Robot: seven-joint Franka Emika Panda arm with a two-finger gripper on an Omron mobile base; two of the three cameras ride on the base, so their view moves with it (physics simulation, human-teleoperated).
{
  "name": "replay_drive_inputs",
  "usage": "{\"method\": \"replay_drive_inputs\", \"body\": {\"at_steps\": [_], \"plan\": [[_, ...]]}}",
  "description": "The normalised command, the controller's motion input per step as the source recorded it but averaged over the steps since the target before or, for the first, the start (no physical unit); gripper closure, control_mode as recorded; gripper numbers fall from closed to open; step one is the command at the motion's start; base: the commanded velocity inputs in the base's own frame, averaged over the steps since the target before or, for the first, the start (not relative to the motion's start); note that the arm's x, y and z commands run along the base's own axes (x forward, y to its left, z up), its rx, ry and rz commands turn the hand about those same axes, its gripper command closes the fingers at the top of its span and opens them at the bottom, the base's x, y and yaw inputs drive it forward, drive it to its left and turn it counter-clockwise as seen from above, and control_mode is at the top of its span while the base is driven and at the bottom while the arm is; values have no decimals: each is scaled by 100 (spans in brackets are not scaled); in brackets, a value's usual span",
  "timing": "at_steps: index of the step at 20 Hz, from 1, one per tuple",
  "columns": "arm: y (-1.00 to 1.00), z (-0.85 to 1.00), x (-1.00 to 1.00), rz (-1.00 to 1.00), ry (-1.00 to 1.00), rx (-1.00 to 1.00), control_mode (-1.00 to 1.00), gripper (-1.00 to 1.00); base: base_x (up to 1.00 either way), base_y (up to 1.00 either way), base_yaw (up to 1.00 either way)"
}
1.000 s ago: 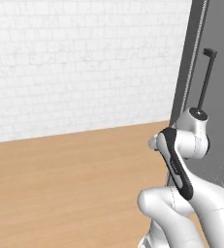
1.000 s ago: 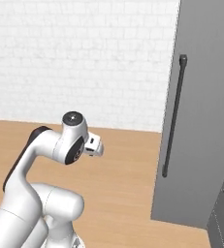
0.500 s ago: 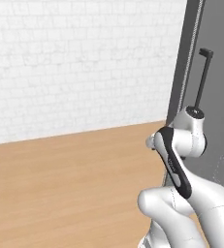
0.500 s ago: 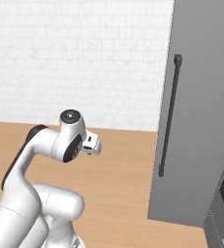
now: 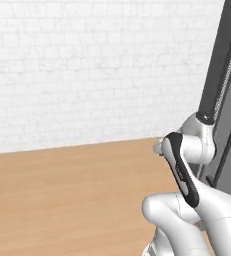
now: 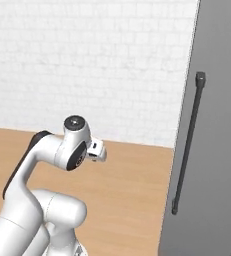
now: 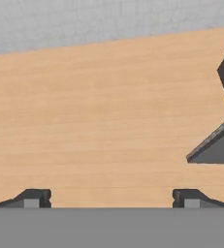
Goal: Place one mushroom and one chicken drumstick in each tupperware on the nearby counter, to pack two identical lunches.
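Jaws spread wide apart, nothing between them; gripper [image 7: 111,198] looks over bare light-brown wood surface [image 7: 99,111] that runs to a white brick wall [image 7: 84,19]. Arm folded, elbow up [image 6: 74,147], beside a tall dark grey cabinet door [image 6: 217,150] with a long vertical black handle [image 6: 188,142]. Mushrooms, drumsticks, tupperware: can't tell where. Grey angular corner [image 7: 215,147] at the hand view's right edge.

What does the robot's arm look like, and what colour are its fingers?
The arm is smooth, shiny white, built from fat rounded tube shapes. A black stripe curves along one bend, and one joint has a round dark grey cap on top. The hand ends in two small dark grey fingers with blocky, squared tips. No cables can be seen.
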Motion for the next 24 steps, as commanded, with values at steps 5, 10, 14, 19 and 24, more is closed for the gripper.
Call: {"method": "replay_drive_inputs", "body": {"at_steps": [5,10,14,19,24], "plan": [[0,0,0,0,0,0,100,-100,95,-19,30],[0,0,0,0,0,0,100,-100,96,40,-20],[0,0,0,0,0,0,100,-100,83,40,-54],[0,0,0,0,0,0,100,-100,51,7,-65],[0,0,0,0,0,0,100,-100,45,11,-69]]}}
